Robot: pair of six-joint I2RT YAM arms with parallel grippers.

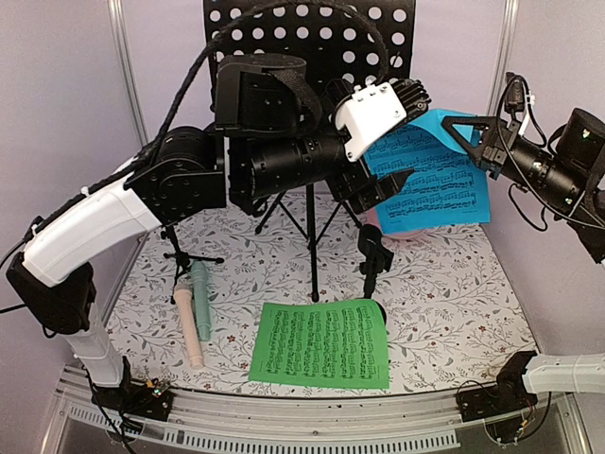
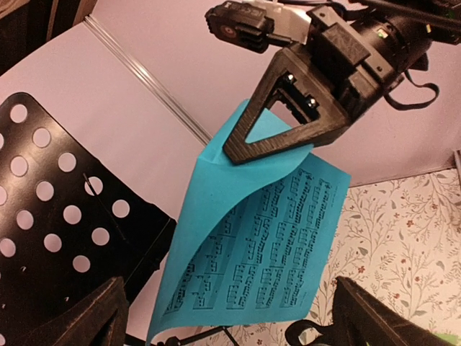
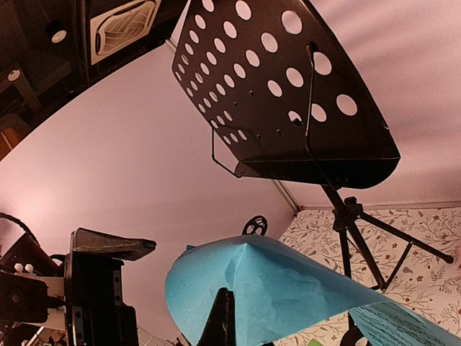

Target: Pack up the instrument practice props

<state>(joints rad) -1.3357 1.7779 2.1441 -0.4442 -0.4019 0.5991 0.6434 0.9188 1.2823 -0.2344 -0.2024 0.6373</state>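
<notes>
The black perforated music rack (image 1: pixel 312 38) stands on its tripod legs (image 1: pixel 313 236) at the back of the mat. My right gripper (image 1: pixel 465 132) is shut on the top corner of the blue music sheet (image 1: pixel 435 180), which hangs curled in the air. My left gripper (image 1: pixel 399 142) is open just left of that sheet, and the blue music sheet (image 2: pixel 266 245) hangs ahead of its spread fingers (image 2: pixel 101 317). The green music sheet (image 1: pixel 321 345) lies flat at the front. The mint microphone (image 1: pixel 202 301) and pink microphone (image 1: pixel 189 326) lie side by side at the left. Two small black mic supports (image 1: pixel 180 251) (image 1: pixel 373 248) stand upright.
A floral mat (image 1: pixel 473 284) covers the table, with pale walls close on three sides. A pink rim (image 1: pixel 389 233) shows under the blue sheet's lower edge. The left arm's body (image 1: pixel 284 142) reaches across in front of the rack.
</notes>
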